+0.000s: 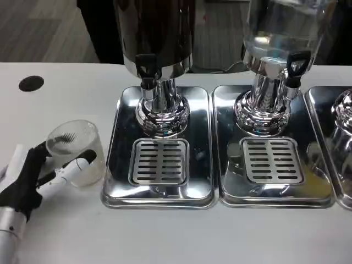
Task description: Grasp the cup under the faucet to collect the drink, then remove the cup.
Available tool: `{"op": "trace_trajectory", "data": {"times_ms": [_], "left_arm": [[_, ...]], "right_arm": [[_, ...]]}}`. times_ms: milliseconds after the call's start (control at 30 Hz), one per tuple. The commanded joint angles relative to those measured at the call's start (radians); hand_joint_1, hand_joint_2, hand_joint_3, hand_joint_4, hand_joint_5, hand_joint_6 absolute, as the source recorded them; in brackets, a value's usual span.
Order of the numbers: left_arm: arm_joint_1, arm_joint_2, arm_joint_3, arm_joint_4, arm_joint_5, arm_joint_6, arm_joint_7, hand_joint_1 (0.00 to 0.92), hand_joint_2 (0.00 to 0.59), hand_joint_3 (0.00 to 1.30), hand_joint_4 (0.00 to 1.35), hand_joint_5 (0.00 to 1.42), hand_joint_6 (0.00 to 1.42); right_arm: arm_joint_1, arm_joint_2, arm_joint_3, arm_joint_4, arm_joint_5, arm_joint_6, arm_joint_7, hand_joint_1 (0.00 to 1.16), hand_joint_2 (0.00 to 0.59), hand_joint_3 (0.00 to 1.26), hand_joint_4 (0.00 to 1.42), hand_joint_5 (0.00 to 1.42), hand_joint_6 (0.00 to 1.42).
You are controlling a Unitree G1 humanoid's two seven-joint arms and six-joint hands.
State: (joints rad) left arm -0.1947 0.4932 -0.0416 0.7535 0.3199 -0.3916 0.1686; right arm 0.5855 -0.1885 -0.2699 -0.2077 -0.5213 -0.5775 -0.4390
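Clear plastic cup (77, 151), gripped by the left hand (33, 179): black thumb side behind, one white finger (77, 164) laid across the front wall, so closed around the cup and not spread. Upright, at the fingertip end of the hand, on or just above the white table (66, 231), just beside the left edge of the steel tray (118, 165). Hard to tell whether holding any drink; looks about empty, so probably the step of bringing it under the faucet.

Further from the hand, to its right and forward: black faucet (147, 69) of the dark dispenser, with a slotted grate (159, 161) below.

To do this well: lift a little first, enough to pass over the raised tray rim. Keep upright. Squeeze softly; thin plastic, probably easy to bend and to lose. Carry to the right and forward, stop with the mouth directly below the spout, and set down flat on the grate. Avoid touching the chrome column (162, 110) behind the grate with the fingers.
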Motion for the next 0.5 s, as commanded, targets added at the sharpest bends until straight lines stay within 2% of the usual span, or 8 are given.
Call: {"op": "trace_trajectory", "data": {"times_ms": [33,233,500], "left_arm": [[0.024,-0.006,0.026,-0.020,-0.013,-0.004,0.029,0.131,0.179,0.44,0.53,0.30,0.25],[0.041,-0.011,0.048,-0.038,-0.014,-0.005,0.053,0.136,0.194,0.51,0.58,0.38,0.28],[0.056,-0.025,0.092,-0.071,-0.034,-0.005,0.066,0.142,0.203,0.54,0.61,0.45,0.33]], "right_arm": [[0.007,0.006,-0.010,0.003,0.005,-0.017,-0.003,0.58,0.586,0.33,0.21,0.13,0.03],[0.011,0.006,-0.012,0.004,0.005,-0.021,-0.004,0.58,0.586,0.33,0.21,0.12,0.03],[0.015,0.010,-0.011,0.005,0.005,-0.027,-0.003,0.59,0.586,0.33,0.21,0.12,0.03]]}}
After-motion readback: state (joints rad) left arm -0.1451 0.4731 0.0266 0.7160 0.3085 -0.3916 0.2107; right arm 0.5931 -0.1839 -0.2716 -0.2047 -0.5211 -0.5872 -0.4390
